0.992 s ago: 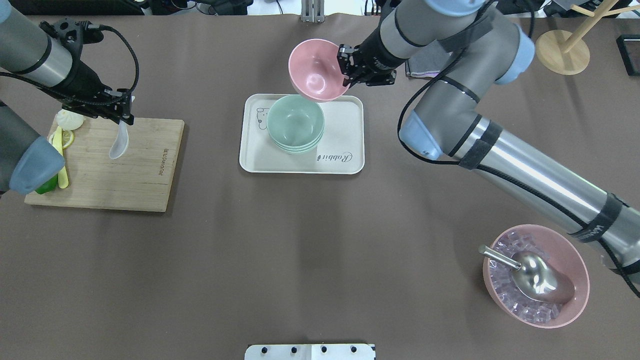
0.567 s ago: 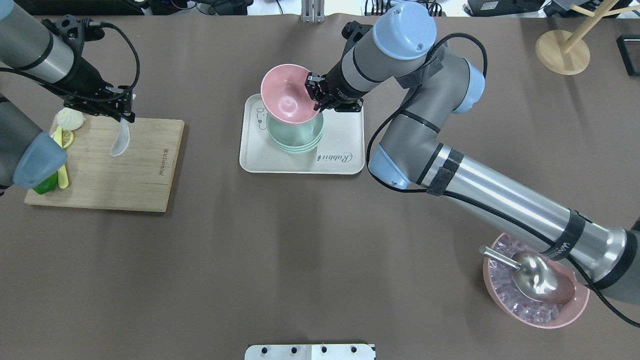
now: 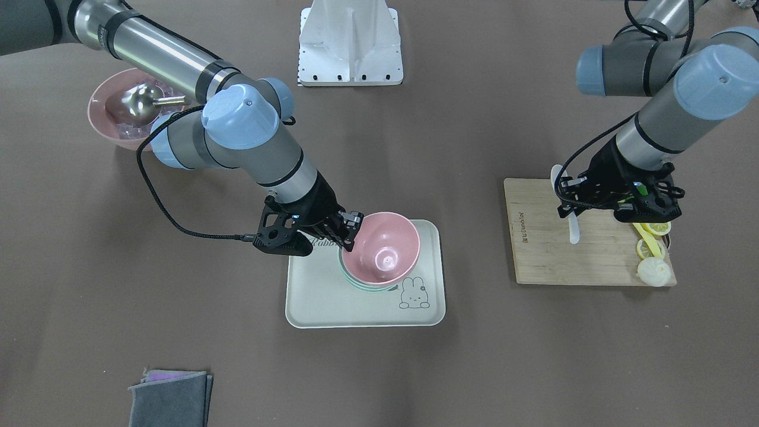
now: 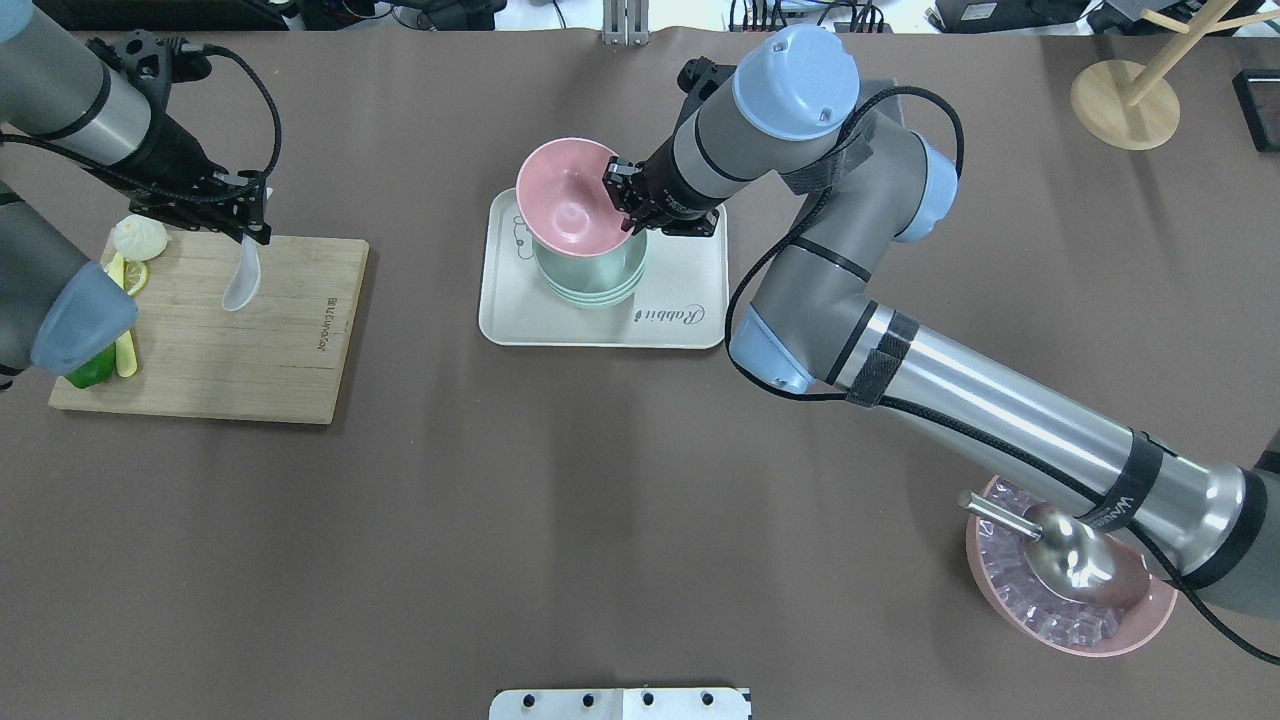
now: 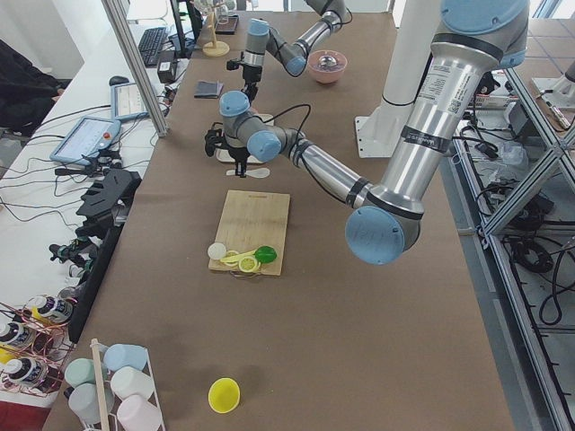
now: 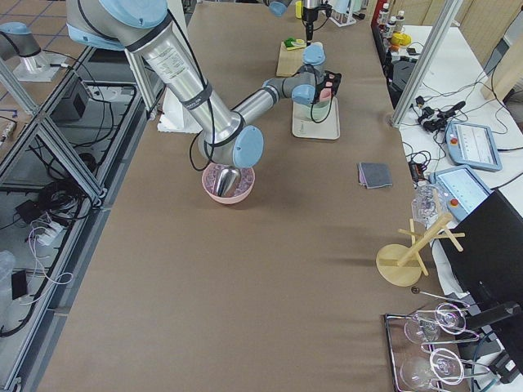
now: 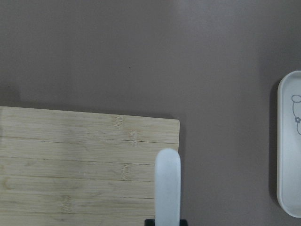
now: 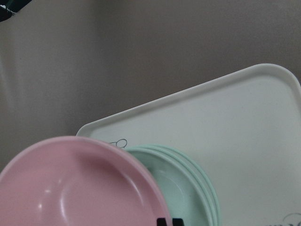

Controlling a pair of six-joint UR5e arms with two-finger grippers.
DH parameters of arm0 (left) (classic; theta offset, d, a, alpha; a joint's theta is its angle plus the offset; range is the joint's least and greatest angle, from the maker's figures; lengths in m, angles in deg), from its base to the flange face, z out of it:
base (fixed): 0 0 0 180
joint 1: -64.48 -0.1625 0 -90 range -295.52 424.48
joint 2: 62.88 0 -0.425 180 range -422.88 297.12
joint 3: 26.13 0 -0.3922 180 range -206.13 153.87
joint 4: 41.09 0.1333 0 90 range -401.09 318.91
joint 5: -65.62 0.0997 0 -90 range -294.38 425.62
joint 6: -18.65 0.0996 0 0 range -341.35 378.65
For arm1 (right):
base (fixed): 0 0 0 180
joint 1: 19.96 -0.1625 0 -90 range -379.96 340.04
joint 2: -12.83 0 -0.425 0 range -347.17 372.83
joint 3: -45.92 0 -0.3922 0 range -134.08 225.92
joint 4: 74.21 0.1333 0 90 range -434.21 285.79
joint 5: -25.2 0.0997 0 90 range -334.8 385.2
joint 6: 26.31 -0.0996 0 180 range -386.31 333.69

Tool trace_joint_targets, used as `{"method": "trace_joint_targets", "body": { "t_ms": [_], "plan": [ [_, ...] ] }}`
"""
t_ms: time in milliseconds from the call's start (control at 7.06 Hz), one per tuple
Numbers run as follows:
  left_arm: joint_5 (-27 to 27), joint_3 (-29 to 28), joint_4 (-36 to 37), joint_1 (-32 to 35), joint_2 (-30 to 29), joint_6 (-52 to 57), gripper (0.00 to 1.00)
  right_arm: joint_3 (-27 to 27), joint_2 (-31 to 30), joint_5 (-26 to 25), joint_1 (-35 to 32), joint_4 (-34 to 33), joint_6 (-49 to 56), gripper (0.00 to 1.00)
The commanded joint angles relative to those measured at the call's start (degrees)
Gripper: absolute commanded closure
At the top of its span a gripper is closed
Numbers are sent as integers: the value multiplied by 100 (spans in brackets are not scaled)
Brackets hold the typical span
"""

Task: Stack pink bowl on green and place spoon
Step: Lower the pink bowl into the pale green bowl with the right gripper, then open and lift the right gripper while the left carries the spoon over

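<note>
The small pink bowl (image 4: 570, 200) is tilted over the stack of mint-green bowls (image 4: 598, 282) on the white tray (image 4: 690, 275). I cannot tell whether it touches the stack. My right gripper (image 4: 618, 193) is shut on its right rim. The pink bowl (image 8: 70, 188) hangs over the green bowls (image 8: 188, 183) in the right wrist view. It looks almost nested in the front view (image 3: 384, 249). My left gripper (image 4: 250, 218) is shut on the handle of the white spoon (image 4: 240, 285). It holds the spoon over the far edge of the wooden cutting board (image 4: 260, 350).
A bun (image 4: 140, 238), lemon slices and a yellow utensil (image 4: 124, 345) lie at the board's left end. A ridged pink bowl (image 4: 1100, 648) with ice and a steel scoop stands near right. A wooden stand (image 4: 1125, 100) is far right. A grey cloth (image 3: 169, 397) lies beyond the tray.
My right gripper has carried the pink bowl left and down, from behind the tray to over the green stack. The left gripper with the spoon has hardly moved.
</note>
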Motion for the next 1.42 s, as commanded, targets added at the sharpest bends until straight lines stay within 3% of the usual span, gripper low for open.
{"method": "trace_joint_targets", "body": {
  "t_ms": [0, 142, 283, 425, 992, 1276],
  "plan": [
    [10, -68, -15, 3, -9, 7, 100, 3, -10, -9, 8, -1, -2, 72],
    [1, -68, -7, 3, -18, 7, 100, 3, -10, -9, 17, -10, -2, 65],
    [1, -68, -7, 3, -27, -2, 100, 3, -19, -9, 26, -10, -10, 45],
    [-8, -68, -7, 3, -27, 7, 100, 46, -36, -9, 26, -10, 33, 0],
    [-8, -77, 72, 3, -227, -19, 100, 336, -186, 122, -193, -19, 42, 0],
    [-17, -295, -15, -31, -1094, -630, 100, 389, -369, 743, -587, -10, 260, 0]
  ]
}}
